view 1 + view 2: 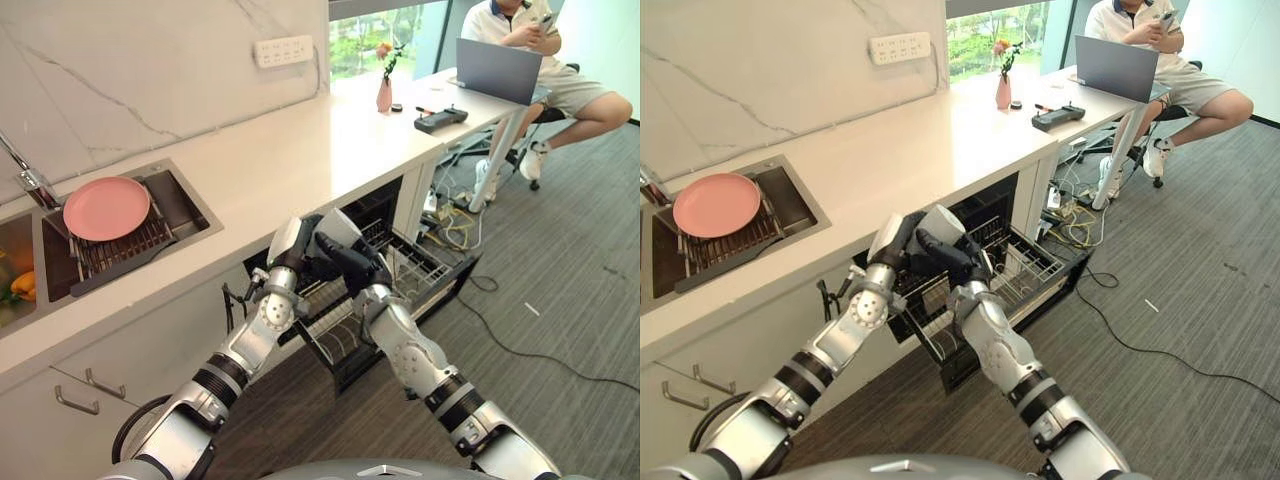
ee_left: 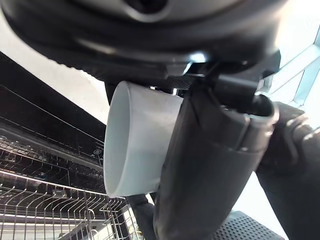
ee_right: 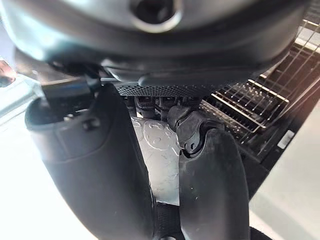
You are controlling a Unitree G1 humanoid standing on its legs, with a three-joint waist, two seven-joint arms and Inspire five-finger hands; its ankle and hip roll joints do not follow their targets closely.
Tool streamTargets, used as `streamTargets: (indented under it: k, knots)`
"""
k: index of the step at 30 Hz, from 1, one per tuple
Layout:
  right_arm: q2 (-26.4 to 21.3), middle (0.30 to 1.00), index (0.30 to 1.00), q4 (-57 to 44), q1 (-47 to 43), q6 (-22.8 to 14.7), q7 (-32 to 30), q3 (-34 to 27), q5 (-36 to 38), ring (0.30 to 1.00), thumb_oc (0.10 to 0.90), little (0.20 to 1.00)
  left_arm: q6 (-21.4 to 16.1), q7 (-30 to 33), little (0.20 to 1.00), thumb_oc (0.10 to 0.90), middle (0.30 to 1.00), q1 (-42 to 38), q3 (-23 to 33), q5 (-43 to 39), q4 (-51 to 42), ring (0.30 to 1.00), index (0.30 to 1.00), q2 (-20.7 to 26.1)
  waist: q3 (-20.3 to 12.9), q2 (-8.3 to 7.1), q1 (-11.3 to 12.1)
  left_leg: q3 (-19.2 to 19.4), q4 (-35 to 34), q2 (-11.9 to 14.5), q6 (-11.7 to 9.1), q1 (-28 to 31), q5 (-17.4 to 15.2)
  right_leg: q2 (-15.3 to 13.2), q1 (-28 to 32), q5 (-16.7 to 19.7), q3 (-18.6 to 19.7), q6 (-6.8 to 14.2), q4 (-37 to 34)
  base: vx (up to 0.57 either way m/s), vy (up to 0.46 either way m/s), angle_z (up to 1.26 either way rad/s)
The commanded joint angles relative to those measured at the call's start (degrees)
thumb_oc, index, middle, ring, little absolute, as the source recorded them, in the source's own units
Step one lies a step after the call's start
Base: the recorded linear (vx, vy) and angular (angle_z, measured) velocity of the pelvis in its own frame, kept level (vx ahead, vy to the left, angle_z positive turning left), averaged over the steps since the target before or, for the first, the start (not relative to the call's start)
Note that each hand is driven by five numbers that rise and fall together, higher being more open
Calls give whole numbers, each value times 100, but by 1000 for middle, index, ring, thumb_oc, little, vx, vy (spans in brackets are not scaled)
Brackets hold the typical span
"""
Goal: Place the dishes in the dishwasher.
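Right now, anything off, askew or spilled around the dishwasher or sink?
Nothing spilled or broken. The white cup lies tipped on its side, gripped by the left hand, with the right hand open beside it, above the pulled-out rack. The pink plate lies on the sink rack.

White cup (image 2: 135, 145), pink plate (image 1: 106, 208)

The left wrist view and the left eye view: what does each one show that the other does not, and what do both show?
Left wrist view alone: the open mouth and inside wall of the white cup, with the left hand's thumb curled on its outside.

Left eye view alone: the pink plate on the sink rack, the counter, a vase, a person at a laptop, and the right hand open beside the cup.

Both: the cup, the left hand and the dishwasher rack below.
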Motion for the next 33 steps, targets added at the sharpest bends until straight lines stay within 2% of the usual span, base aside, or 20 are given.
streamTargets:
  k: [1,6,7,11,15,16,20,21,22,23,24,25,29,30,33]
  knots:
    - [1154,900,900,-117,-1220,34,939,594,255,900,800,900,-882,-113,300,400,300,-1337,-728,89,-146,300,300,-435,-117,-260,146,97,159,14,28,20,-355,-388,-33,-329,-133,404,99,0,0,0]
    - [1498,900,900,151,-1458,-360,929,179,257,900,800,900,-905,-172,300,400,300,-1316,-806,-380,-116,300,300,-636,-95,-215,190,92,203,34,32,-11,-345,-402,-33,-347,-183,395,106,0,0,0]
    - [1549,300,300,182,-1475,-437,930,130,255,300,400,300,-917,-193,300,400,300,-1295,-828,-473,-118,300,300,-663,-91,-207,197,87,206,30,33,-12,-345,-405,-26,-351,-186,394,102,0,0,0]
    - [1707,300,300,232,-1537,-753,886,-73,188,300,400,300,-935,-186,300,400,300,-1215,-906,-760,-184,300,300,-700,-75,-160,255,39,226,25,41,-40,-347,-432,-1,-355,-242,390,101,0,1,2]
    - [1826,300,300,238,-1615,-1074,545,-331,140,300,400,300,-901,-181,300,400,300,-1129,-996,-980,-183,300,300,-735,-74,-105,285,-19,239,12,55,-69,-350,-445,18,-368,-282,381,108,3,8,8]
    - [1853,300,300,210,-1692,-1249,395,-511,137,300,400,300,-881,-191,300,400,300,-1081,-1023,-1023,-145,300,300,-738,-75,-80,297,-39,238,2,63,-76,-355,-447,28,-372,-289,378,112,5,10,7]
    - [1874,300,300,64,-1774,-1484,202,-794,128,300,400,300,-887,-212,300,400,300,-1000,-1022,-1058,-140,300,300,-683,-75,-59,318,-63,246,0,69,-90,-360,-451,44,-381,-313,373,120,0,8,7]
    - [1861,300,300,18,-1788,-1547,153,-883,128,300,400,300,-882,-233,366,444,366,-979,-1010,-1066,-139,366,366,-660,-77,-50,320,-72,245,2,70,-92,-361,-450,45,-384,-317,373,123,0,0,0]
    - [1839,300,300,-55,-1805,-1618,93,-963,114,300,400,300,-883,-278,538,558,538,-944,-1013,-1069,-167,538,538,-619,-78,-48,325,-75,246,3,71,-88,-367,-448,53,-390,-319,373,128,0,0,0]
    - [1789,300,300,-188,-1817,-1670,45,-1068,87,300,400,300,-906,-369,900,800,900,-858,-976,-1137,-224,900,900,-553,-82,-39,324,-79,245,2,75,-82,-373,-443,61,-397,-320,372,131,0,0,0]
    - [1792,300,300,-202,-1811,-1665,32,-1070,80,300,400,300,-901,-379,900,800,900,-851,-977,-1143,-240,900,900,-540,-82,-44,326,-79,245,3,75,-80,-374,-443,62,-398,-320,372,131,0,26,3]
    - [1532,300,300,-488,-1788,-1767,-143,-1394,-194,300,400,300,-970,-645,900,800,900,-439,-797,-1542,-386,900,900,-299,-91,-30,341,-104,263,11,80,-70,-394,-433,88,-419,-323,365,145,-1,21,4]
    - [1252,300,300,-633,-1799,-1807,-373,-1732,-537,300,400,300,-989,-814,900,800,900,-114,-639,-1636,-544,900,900,-44,-107,-40,364,-117,266,16,83,-55,-410,-415,102,-438,-317,362,155,4,21,9]
    - [941,300,300,-707,-1804,-1786,-606,-2049,-985,300,400,300,-1014,-977,900,800,900,211,-461,-1741,-618,900,900,183,-119,-47,377,-129,275,16,89,-32,-438,-397,122,-446,-305,364,156,16,23,6]
    - [402,300,300,-786,-1654,-1661,-864,-2520,-1722,300,400,300,-1094,-1086,900,800,900,641,-71,-1790,-812,900,900,550,-120,-72,417,-161,291,20,99,-22,-459,-381,133,-462,-296,361,165,3,17,2]
